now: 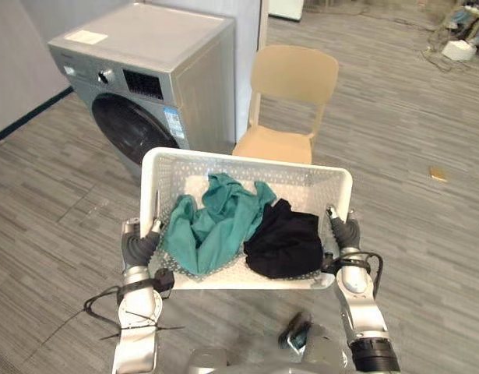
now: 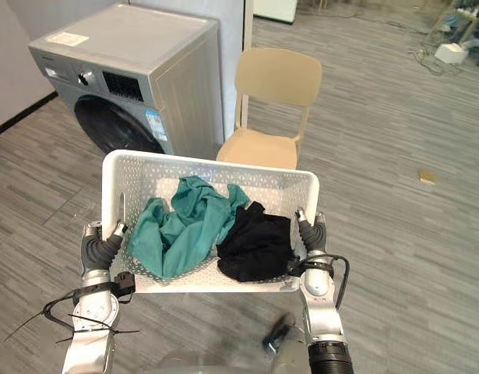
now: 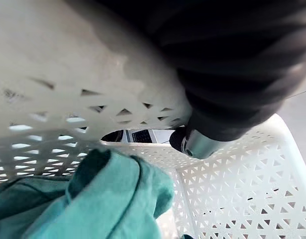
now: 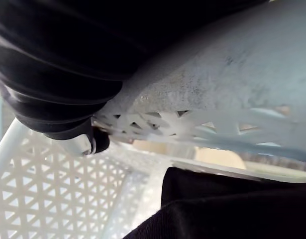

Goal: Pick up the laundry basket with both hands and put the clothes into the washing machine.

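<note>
A grey wood-plank floor (image 1: 426, 234) is seen all round, with wide open room on the right, where a small tan object (image 1: 438, 174) lies well apart from everything else. Ahead and to the left a silver-grey washing machine (image 1: 157, 74) is set, boxy and flat-topped, with a round dark door (image 1: 134, 128) on its front. Just beside it a beige chair (image 1: 290, 101) of smooth moulded plastic is placed, with a rounded back and thin legs.

The laundry basket (image 1: 247, 162) is held above the floor in front of the robot. Its far rim is seen just before the chair seat and to the right of the washer door. It is a white rectangular tub with rounded corners, a plain thick rim and walls pierced with small triangular holes.

Inside it, a crumpled teal garment (image 1: 216, 222) is heaped on the left and a bunched black garment (image 1: 286, 241) on the right, the two touching in the middle.

The left robot hand (image 1: 140, 248) is clamped on the left end wall, with a dark fingertip (image 3: 192, 143) hooked over the rim into the basket. The right robot hand (image 1: 346, 234) is closed on the right end wall in the same way, its fingertip (image 4: 93, 143) showing inside.
</note>
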`<state>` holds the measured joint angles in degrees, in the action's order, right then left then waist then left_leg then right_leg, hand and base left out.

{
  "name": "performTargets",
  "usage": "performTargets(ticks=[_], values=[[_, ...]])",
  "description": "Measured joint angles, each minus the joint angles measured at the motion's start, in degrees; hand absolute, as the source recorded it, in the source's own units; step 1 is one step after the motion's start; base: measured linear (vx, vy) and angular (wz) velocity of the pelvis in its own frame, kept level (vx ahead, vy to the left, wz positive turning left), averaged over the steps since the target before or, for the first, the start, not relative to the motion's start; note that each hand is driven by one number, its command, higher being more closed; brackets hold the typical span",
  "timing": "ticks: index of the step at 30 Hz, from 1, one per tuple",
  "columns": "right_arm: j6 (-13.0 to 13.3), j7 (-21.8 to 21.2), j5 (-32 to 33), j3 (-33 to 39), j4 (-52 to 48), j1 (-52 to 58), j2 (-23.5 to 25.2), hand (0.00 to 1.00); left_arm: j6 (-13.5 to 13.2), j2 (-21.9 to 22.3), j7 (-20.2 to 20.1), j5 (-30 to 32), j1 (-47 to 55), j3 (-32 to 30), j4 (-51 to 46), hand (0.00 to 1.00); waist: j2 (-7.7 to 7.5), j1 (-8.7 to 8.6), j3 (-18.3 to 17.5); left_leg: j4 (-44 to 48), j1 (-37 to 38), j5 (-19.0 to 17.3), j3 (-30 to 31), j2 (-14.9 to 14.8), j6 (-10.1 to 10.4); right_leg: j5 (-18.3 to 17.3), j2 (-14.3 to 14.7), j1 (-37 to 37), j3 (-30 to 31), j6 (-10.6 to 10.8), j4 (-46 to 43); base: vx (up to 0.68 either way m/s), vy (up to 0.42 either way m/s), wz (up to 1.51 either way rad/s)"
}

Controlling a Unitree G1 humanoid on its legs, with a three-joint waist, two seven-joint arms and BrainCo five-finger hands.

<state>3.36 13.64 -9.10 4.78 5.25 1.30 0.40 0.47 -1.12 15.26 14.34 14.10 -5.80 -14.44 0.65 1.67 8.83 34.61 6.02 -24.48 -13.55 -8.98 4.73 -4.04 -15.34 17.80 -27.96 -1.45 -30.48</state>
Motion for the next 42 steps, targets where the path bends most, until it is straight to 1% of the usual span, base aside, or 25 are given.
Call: performTargets(ticks=[1, 2, 3, 4, 6, 7, 8, 9, 10, 11, 12, 13, 15, 16, 19, 21, 23, 25, 26, 27, 29, 31, 33, 39, 42], values=[[-0.2, 0.0, 0.0, 0.3, -0.2, 0.5, -1.2, 1.00, 0.0, 0.9, 0.0, 0.1, 0.0, 0.9, 1.0, 1.00, 2.30, -0.01, -0.7, 13.7, -4.3, 3.1, -0.8, -5.8, -0.6, -4.8, 1.0, -1.1, -0.3, -0.4, -4.6, 0.71, -0.230, 0.39], [-0.5, 0.0, 0.0, 0.3, -0.2, 0.3, -1.9, 1.00, 0.1, 1.2, 0.0, 0.2, 0.0, 1.0, 1.1, 1.00, 3.36, 0.22, -1.0, 20.0, -6.6, 7.0, -1.6, -8.8, -0.9, -6.5, 2.2, -2.0, -0.3, -0.9, -5.7, 0.67, -0.186, -0.47], [-1.3, 0.2, 0.1, 0.7, -1.2, 0.6, -2.2, 1.00, 0.2, 1.4, 0.0, 0.2, -0.4, 1.8, 1.6, 1.00, 5.24, 0.89, -1.2, 30.7, -11.7, 16.0, -2.2, -14.6, -2.7, -8.4, 5.6, -4.0, 0.2, -1.2, -4.6, 0.77, -0.088, -0.75], [-1.5, 0.3, 0.1, 1.6, -1.9, 1.3, -2.0, 1.00, 0.2, 1.5, -0.2, 0.1, -0.8, 3.1, 2.3, 1.00, 5.95, 1.01, -1.3, 37.9, -16.0, 15.6, -2.4, -17.9, -3.9, -8.7, 8.2, -7.4, 0.9, -1.0, -1.0, 0.76, -0.057, -0.78], [-1.6, 0.5, 0.1, 2.6, -2.3, 2.2, -1.5, 1.00, 0.2, 1.4, -0.9, -0.1, -1.4, 3.6, 3.0, 1.00, 4.51, 0.70, -0.4, 39.6, -18.6, 13.8, -4.4, -17.7, -6.7, -8.1, 9.5, -13.3, 2.7, 0.0, 5.1, 0.53, 0.026, -0.46], [-1.4, 0.7, 0.3, 2.7, -3.1, 3.2, -1.2, 1.00, 0.1, 1.0, -1.6, -0.1, -1.8, 3.6, 3.2, 1.00, 2.55, 0.55, 0.1, 36.4, -20.6, 11.6, -6.2, -16.0, -7.2, -7.3, 9.2, -18.0, 3.8, 1.4, 10.4, 0.55, 0.087, -0.44], [-1.4, 0.8, 0.6, 2.7, -3.6, 3.2, -0.8, 1.00, -0.2, 0.6, -1.7, -0.2, -1.9, 3.4, 3.2, 1.00, 0.72, 0.75, -0.1, 28.3, -23.2, 9.5, -7.0, -13.7, -6.3, -6.0, 8.4, -21.5, 4.8, 3.3, 15.4, 0.74, 0.179, -0.50], [-0.6, 0.8, 0.6, 2.7, -4.0, 2.8, -0.8, 1.00, -1.0, 0.7, -1.7, -0.3, -2.1, 2.9, 3.0, 1.00, -0.16, 0.91, 0.1, 16.9, -26.1, 9.6, -6.4, -11.6, -5.6, -5.4, 7.4, -23.7, 5.1, 4.4, 17.9, 0.52, 0.149, -0.39], [-0.3, 0.8, 0.6, 2.7, -4.0, 2.7, -0.9, 1.00, -1.1, 0.8, -1.7, -0.3, -2.2, 2.7, 3.0, 1.00, -0.20, 0.99, 0.2, 13.4, -26.8, 9.9, -5.9, -11.2, -5.1, -5.3, 7.2, -24.1, 5.1, 4.5, 18.3, 0.51, 0.228, -0.38], [0.2, 0.8, 0.7, 2.8, -3.9, 2.6, -0.9, 1.00, -1.2, 1.1, -1.7, -0.3, -2.5, 2.5, 3.0, 1.00, 0.08, 1.23, 0.2, -0.3, -28.7, 12.9, -1.9, -8.7, -1.6, -5.3, 6.1, -25.5, 5.2, 5.6, 19.2, 0.59, 0.409, -0.67], [0.5, 0.7, 0.8, 2.7, -2.4, 2.9, -0.2, 1.00, -1.1, 0.9, -1.8, -0.2, -2.2, 2.0, 3.2, 1.00, -0.33, 2.27, 0.4, -15.1, -25.4, 29.2, 2.9, -4.8, -2.2, -6.7, 4.2, -29.8, 6.2, 11.6, 21.6, 0.77, 0.478, -0.57], [0.1, 0.7, 0.9, 2.4, -1.8, 3.0, 1.1, 1.00, -0.7, 0.2, -1.8, -0.1, -2.8, 1.1, 3.3, 1.00, -2.30, 2.08, 0.4, -11.7, -26.1, 25.9, 2.9, -3.2, -2.2, -6.3, 2.5, -30.4, 5.9, 11.3, 22.1, 0.73, 0.428, -0.44], [0.2, 0.6, 0.6, 2.1, -1.8, 2.6, 1.1, 1.00, -0.7, 0.3, -1.8, -0.2, -2.7, 0.6, 3.3, 1.00, -2.40, 2.45, 0.8, -3.2, -28.3, 19.0, 2.9, -2.7, -3.7, -6.0, 0.6, -30.4, 4.8, 12.4, 18.4, 0.40, 0.215, -0.02], [-0.1, 0.3, 0.5, 2.2, -1.4, 1.8, 1.0, 1.00, -0.7, 0.3, -2.0, -0.2, -2.6, 0.6, 3.3, 1.00, -1.94, 2.52, 1.3, 0.9, -27.6, 13.8, 2.4, -2.0, -4.0, -6.3, -2.9, -27.0, 6.2, 12.8, 6.8, 0.29, 0.230, -0.07], [-0.6, -0.1, -0.1, 1.4, 1.9, -0.4, 1.9, 1.00, -0.6, -2.1, -2.6, -0.9, -2.5, -0.3, 3.2, 1.00, -2.76, 2.23, 3.2, 1.6, -22.4, 10.2, -1.3, -1.9, -5.9, -3.0, -9.5, -14.1, 10.5, 10.2, -20.8, 0.34, 0.213, -0.23], [-1.0, -0.1, -0.2, 1.1, 4.3, -1.8, 1.9, 1.00, -0.6, -2.3, -2.7, -0.9, -2.2, -0.7, 3.2, 1.00, -2.78, 2.25, 3.5, -1.3, -19.5, 10.2, -2.6, -1.9, -5.9, -5.3, -9.7, -10.2, 7.7, 6.9, -24.3, 0.23, 0.027, -0.26], [-1.4, -0.2, -0.6, 1.1, 7.1, -4.4, 1.4, 1.00, -0.6, -2.4, -2.9, -2.3, -1.5, -0.8, 3.3, 1.00, -2.63, 2.18, 3.5, -4.9, -16.7, 10.6, -4.5, -2.0, -5.3, -7.9, -9.5, -6.7, 0.4, 5.0, -17.0, 0.23, -0.042, -0.35], [-1.6, -0.2, -0.7, 1.3, 8.9, -6.3, 0.1, 1.00, -0.7, -2.8, -3.1, -3.1, -3.1, -0.8, 4.7, 1.00, -2.62, 2.11, 3.6, -4.7, -17.4, 10.7, -5.4, -2.5, -5.2, -7.7, -8.7, -4.9, -1.5, 4.1, -6.5, 0.22, -0.124, -0.12], [-2.0, -0.2, -0.9, 1.7, 9.6, -7.2, -0.5, 1.00, -0.8, -3.4, -3.4, -3.7, -5.1, -0.6, 7.1, 1.00, -2.90, 2.13, 3.7, -3.8, -18.2, 10.6, -5.4, -2.5, -5.0, -4.6, -7.8, -4.6, -1.6, 3.3, 0.6, 0.20, -0.234, 0.10], [-2.7, -0.2, -1.3, 2.3, 10.8, -8.8, -1.8, 1.00, -0.8, -3.6, -4.0, -4.7, -8.8, -0.5, 11.7, 1.00, -2.00, 1.79, 4.9, -2.3, -19.0, 10.5, -3.8, -3.2, -3.8, -0.1, -5.6, -4.9, -0.6, 5.8, 3.6, 0.14, -0.186, 0.07], [-4.0, 0.0, -1.5, 2.3, 12.8, -11.4, -3.5, 1.00, -0.7, -3.4, -4.0, -4.8, -13.3, -0.6, 17.1, 1.00, -0.61, 2.25, 5.7, -2.2, -21.0, 11.7, -2.7, -5.9, -1.8, 1.3, -1.7, -4.7, -0.8, 4.4, 7.6, 0.09, -0.132, -0.29], [-4.1, 0.1, -1.7, 2.5, 14.5, -13.9, -4.7, 1.00, -0.7, -4.4, -4.0, -5.5, -18.8, -0.8, 22.2, 1.00, -1.23, 2.22, 8.0, -3.0, -22.2, 12.4, -1.7, -8.2, -0.6, 2.8, 2.1, -4.4, -1.1, 2.9, 11.4, 0.05, -0.145, -0.42], [-3.8, 0.7, -1.5, 2.7, 15.7, -16.3, -5.6, 1.00, -0.7, -5.7, -4.0, -6.6, -25.1, -0.7, 27.7, 1.00, -2.81, 2.04, 10.5, -5.4, -22.6, 13.4, -1.0, -8.2, 1.0, 3.9, 3.4, -3.1, -0.7, 2.6, 13.1, -0.01, -0.125, -0.27], [-3.9, 1.3, 0.7, 1.3, 24.2, -24.6, -7.1, 1.00, -0.5, -9.1, -2.4, -8.8, -39.2, -1.7, 44.6, 1.00, -3.84, 2.21, 15.9, -6.8, -26.5, 15.1, 0.0, -8.6, 1.7, 5.9, 5.2, 0.1, -1.5, 1.3, 15.9, -0.02, -0.066, -0.03], [-4.5, 1.2, 0.8, -1.9, 27.1, -27.7, -6.8, 1.00, 1.6, -11.0, -2.4, -9.7, -42.5, -4.2, 50.0, 1.00, -4.33, 2.49, 18.1, -7.5, -27.9, 16.5, 1.0, -8.5, 1.9, 6.3, 5.5, 0.7, -2.2, 1.2, 16.8, 0.00, -0.042, 0.12]])
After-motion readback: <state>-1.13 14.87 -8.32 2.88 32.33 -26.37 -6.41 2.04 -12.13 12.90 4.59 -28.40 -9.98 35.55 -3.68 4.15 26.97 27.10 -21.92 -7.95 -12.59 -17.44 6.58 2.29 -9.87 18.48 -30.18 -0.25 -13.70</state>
